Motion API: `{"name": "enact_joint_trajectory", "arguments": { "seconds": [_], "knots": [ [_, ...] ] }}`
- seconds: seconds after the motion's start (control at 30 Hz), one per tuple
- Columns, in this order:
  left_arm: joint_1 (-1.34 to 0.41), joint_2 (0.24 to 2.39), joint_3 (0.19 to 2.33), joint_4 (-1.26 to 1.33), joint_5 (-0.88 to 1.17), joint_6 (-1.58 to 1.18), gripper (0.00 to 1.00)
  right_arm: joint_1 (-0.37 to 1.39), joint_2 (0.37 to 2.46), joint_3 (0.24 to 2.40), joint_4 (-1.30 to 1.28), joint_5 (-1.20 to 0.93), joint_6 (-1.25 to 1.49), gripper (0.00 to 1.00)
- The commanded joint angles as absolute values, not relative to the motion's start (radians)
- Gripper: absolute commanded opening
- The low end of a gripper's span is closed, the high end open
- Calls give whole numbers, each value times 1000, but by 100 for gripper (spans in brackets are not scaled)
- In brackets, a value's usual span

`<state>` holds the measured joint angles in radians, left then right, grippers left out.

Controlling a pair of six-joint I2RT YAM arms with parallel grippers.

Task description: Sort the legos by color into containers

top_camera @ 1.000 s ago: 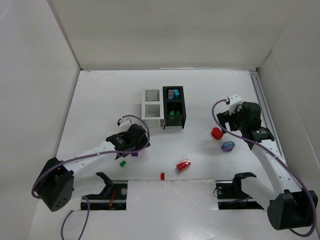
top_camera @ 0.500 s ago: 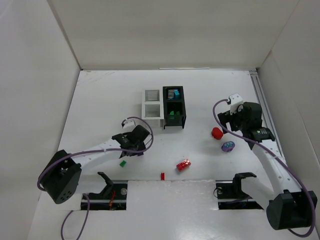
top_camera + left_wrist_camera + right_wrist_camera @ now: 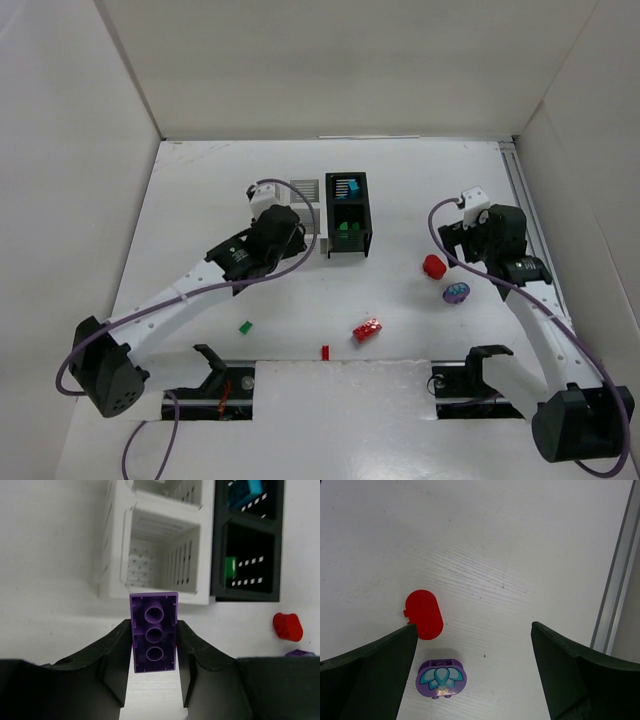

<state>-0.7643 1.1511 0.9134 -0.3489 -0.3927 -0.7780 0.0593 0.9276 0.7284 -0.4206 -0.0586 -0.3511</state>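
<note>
Directly beyond left hand (image 3: 154, 629): white bin (image 3: 111, 565), near compartment. Hand clamps purple brick (image 3: 154, 642), long axis pointing binward.

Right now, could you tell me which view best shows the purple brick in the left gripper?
The left wrist view: the purple brick sits clamped in the left gripper, underside tubes facing the camera. In top external the arm hides it; right wrist misses it.
</note>
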Motion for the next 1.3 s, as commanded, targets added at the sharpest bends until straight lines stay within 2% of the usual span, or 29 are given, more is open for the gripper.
{"name": "enact_joint_trajectory", "arguments": {
  "seconds": [0.0,0.23,0.5,0.6,0.73,0.8,0.9,1.17,1.2,1.27],
  "knots": [
    [-767,1214,1017,-298,-471,-658,20,46,920,735,-419,-35,-339,99],
    [-696,1405,1144,-269,-482,-611,20,37,920,716,-449,-35,-304,99],
    [-652,1457,1158,-186,-446,-592,20,28,930,716,-489,-44,-295,99],
    [-652,1457,1140,-186,-416,-592,25,28,919,707,-503,-19,-285,99],
    [-652,1445,1118,-175,-388,-583,33,28,910,707,-514,-9,-285,99],
    [-652,1418,1094,-166,-370,-583,46,28,910,707,-514,-9,-276,99],
    [-652,1404,1085,-156,-359,-572,56,28,910,707,-532,0,-267,99],
    [-652,1338,1066,-156,-312,-561,73,28,900,707,-532,-30,-288,99],
    [-652,1327,1055,-156,-311,-561,80,28,900,707,-522,-40,-301,99],
    [-652,1295,1043,-156,-301,-561,89,28,900,707,-522,-40,-313,99]
  ]
}}
